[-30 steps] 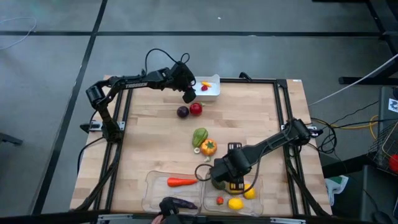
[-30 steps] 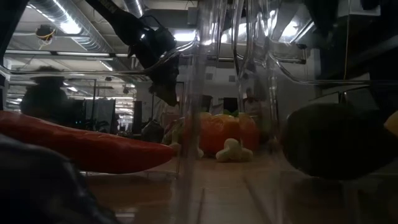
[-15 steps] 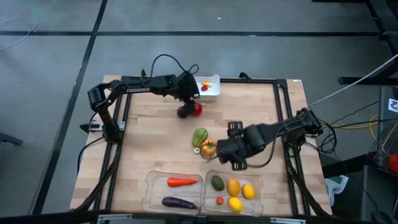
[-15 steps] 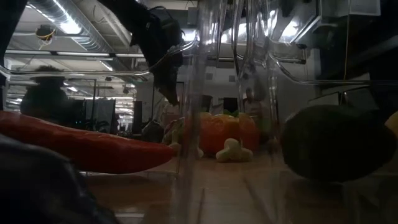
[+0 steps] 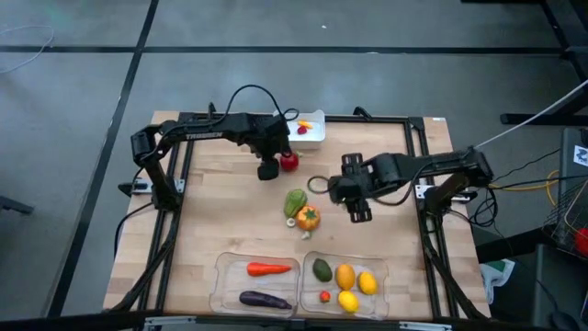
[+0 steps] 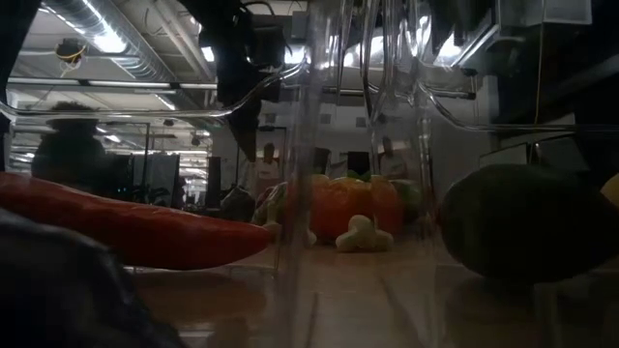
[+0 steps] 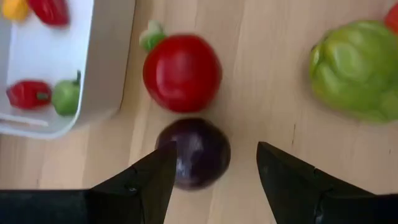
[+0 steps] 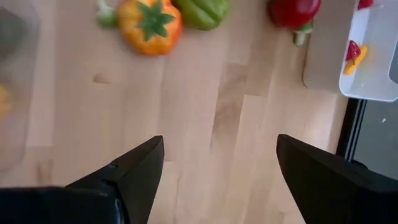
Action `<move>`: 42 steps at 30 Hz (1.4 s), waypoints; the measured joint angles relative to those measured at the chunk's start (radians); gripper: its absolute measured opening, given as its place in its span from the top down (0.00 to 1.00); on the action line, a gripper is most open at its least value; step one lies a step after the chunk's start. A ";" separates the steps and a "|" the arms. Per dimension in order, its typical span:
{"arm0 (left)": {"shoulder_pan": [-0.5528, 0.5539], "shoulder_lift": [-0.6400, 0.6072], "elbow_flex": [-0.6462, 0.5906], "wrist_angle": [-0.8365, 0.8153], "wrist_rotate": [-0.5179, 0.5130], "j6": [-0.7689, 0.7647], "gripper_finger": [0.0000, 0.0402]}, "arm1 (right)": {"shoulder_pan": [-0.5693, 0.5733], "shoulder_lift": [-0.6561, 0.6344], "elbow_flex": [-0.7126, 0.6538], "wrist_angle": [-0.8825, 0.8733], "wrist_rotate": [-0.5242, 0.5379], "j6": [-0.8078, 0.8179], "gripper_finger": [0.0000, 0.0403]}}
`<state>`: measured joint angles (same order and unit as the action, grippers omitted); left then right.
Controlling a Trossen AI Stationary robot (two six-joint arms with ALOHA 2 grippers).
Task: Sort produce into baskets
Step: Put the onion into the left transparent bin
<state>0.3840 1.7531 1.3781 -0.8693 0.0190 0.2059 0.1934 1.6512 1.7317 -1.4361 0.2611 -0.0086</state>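
Note:
My left gripper (image 5: pixel 268 169) is open and low over a dark purple round fruit (image 7: pixel 198 152). Its fingers are still above the fruit, which rests on the wood beside a red apple (image 7: pixel 181 73). My right gripper (image 5: pixel 358 208) is open and empty (image 8: pixel 219 140) above bare wood, right of the green pepper (image 5: pixel 295 200) and orange pepper (image 5: pixel 308 218). The left clear tray (image 5: pixel 223 276) holds a carrot (image 5: pixel 268 269) and an eggplant (image 5: pixel 265 299). The right clear tray (image 5: pixel 381 292) holds a dark green fruit (image 5: pixel 322 269), an orange fruit, two lemons and a tiny red piece. My left gripper comes from above with both fingers still above the purple fruit. The fruit sits on the table.
A white bin (image 5: pixel 310 136) with tiny red, green and yellow pieces stands at the far edge, close to the apple. Black frame rails run along the table's sides. Bare wood lies left of the peppers and between my right gripper and the right rail.
My left gripper has moved from beside the white bin toward the near edge and down over the purple fruit. My right gripper has risen out of the right tray and gone toward the far edge, leaving the dark green fruit lying in the tray.

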 joint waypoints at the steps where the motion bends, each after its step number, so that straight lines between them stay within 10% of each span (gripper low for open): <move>1: 0.001 0.000 0.000 -0.011 0.000 -0.004 0.46 | -0.014 -0.030 -0.046 0.035 0.000 -0.010 0.24; 20: 0.037 0.000 -0.131 0.109 -0.004 0.010 0.46 | -0.289 -0.307 -0.617 0.578 -0.221 -0.172 0.24; 42: 0.043 0.033 -0.210 0.244 -0.001 -0.032 0.45 | -0.384 -0.305 -0.758 0.868 -0.380 -0.236 0.24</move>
<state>0.4274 1.7859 1.1684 -0.6253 0.0177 0.1743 -0.1905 1.3460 0.9737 -0.5682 -0.1191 -0.2445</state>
